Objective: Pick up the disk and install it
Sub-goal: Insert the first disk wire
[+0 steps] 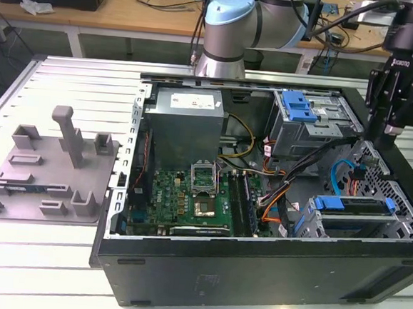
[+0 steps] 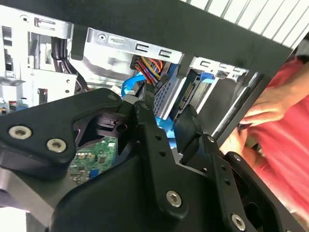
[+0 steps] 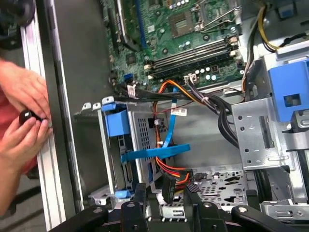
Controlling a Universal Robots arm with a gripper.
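Locating the disk (image 1: 353,205) first: where does it sit? (Op 1)

Lower right of the exterior frame. It lies flat in the drive cage (image 1: 344,230) at the near right corner of the open computer case (image 1: 254,273), with its blue rail showing along the top. (Op 2)

Gripper (image 1: 383,133) (image 2: 161,113) (image 3: 165,193)? (Op 1)

Upper right of the exterior frame, over the case's far right edge, above the disk and well apart from it. Both wrist views show the black fingers (image 2: 145,121) moderately apart, nothing clamped between them. A blue flat cable (image 3: 154,152) and a black connector (image 3: 169,186) on orange wires lie beyond the tips. (Op 2)

Anything else to log? (Op 1)

A person's hands (image 3: 24,92) are just outside the case wall, pinching a small black object (image 3: 26,116); red clothing (image 2: 289,159) is beside them. A grey fixture plate (image 1: 48,171) rests on the slatted table (image 1: 69,86), left of the exterior frame, apart from the case. (Op 2)
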